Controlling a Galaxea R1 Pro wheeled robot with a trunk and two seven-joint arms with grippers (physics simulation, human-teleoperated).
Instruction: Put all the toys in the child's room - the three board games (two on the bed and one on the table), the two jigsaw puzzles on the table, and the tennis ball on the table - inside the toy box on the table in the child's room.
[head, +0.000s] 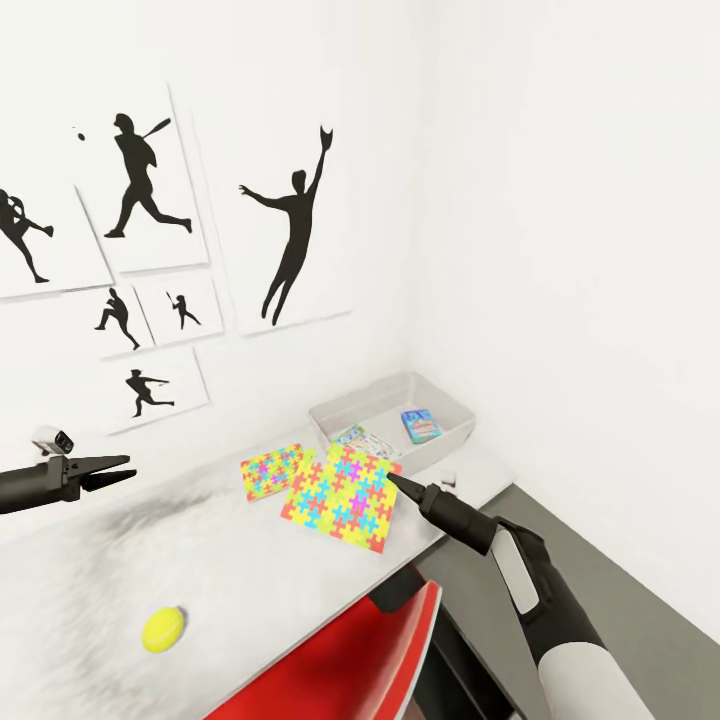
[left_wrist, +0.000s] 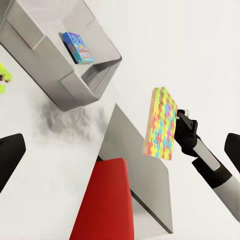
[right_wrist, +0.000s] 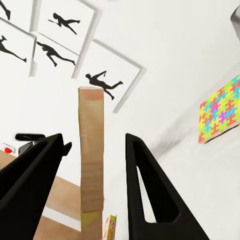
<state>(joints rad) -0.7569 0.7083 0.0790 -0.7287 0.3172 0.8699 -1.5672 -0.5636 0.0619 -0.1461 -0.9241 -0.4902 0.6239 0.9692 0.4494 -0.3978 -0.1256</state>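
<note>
My right gripper (head: 392, 483) is shut on one edge of a multicoloured jigsaw puzzle box (head: 343, 498), which hangs tilted above the table just in front of the grey toy box (head: 330, 415). The left wrist view shows this puzzle (left_wrist: 161, 125) in the air, and its tan edge (right_wrist: 91, 150) stands between the right fingers. A second puzzle (head: 270, 470) lies flat on the table. In the toy box lie a blue board game (head: 421, 426) and another game (head: 355, 438). The yellow tennis ball (head: 163, 630) rests near the table's front left. My left gripper (head: 112, 469) hovers open over the table's left side.
A red chair (head: 340, 650) stands tucked against the table's front edge, below my right arm. The white table (head: 200, 560) sits in a corner, with silhouette posters (head: 290, 230) on the wall behind it. Grey floor (head: 600, 580) lies to the right.
</note>
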